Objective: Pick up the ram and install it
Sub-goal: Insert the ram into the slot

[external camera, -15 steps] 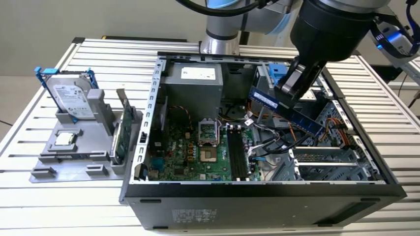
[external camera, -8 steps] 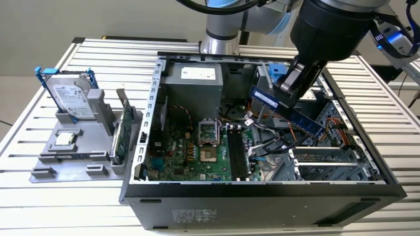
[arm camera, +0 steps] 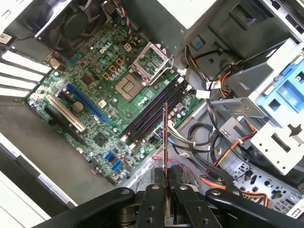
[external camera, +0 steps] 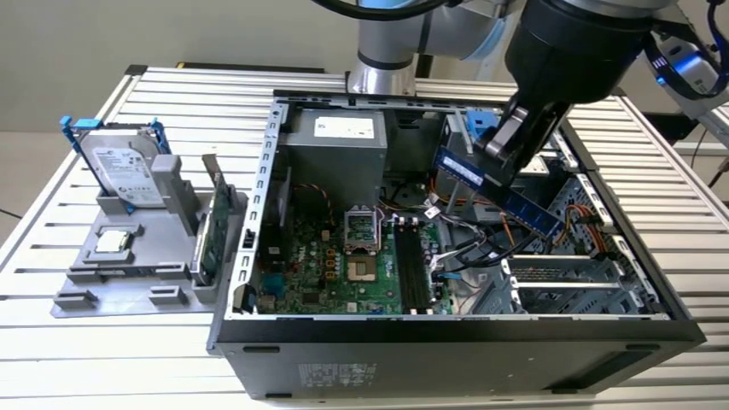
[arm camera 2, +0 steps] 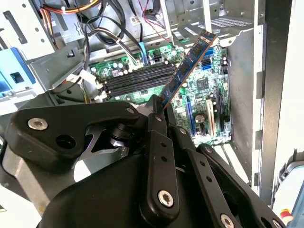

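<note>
- Ram (external camera: 533, 213) is being clamped in my gripper (external camera: 501, 166), which is squeezing shut on the middle of the stick. Both ends are sticking out free, and the long contact edge is hanging clear for a slot.
- Well apart from my gripper, toward the exterior view's left, the hard drive (external camera: 119, 166) and the green expansion card (external camera: 214, 224) are standing upright in the grey holder (external camera: 114, 278). They are sitting outside the case, out of my way.
- Nearer to me, the open computer case (external camera: 456, 342) is lying on its side below my gripper, so the motherboard (external camera: 330, 265) is facing up at me.
- The black memory slots (external camera: 412, 265) are running just beside the processor socket (external camera: 362, 229), below my gripper and a little aside of it. They are looking empty to me.
- At my gripper itself, I am holding the ram tilted above the case and apart from the slots, so it is not yet seated.
- In the first wrist view the ram (arm camera: 165, 137) is showing edge-on over the slots (arm camera: 152, 111). I judge I am holding it this way so that its thin edge can meet a slot.
</note>
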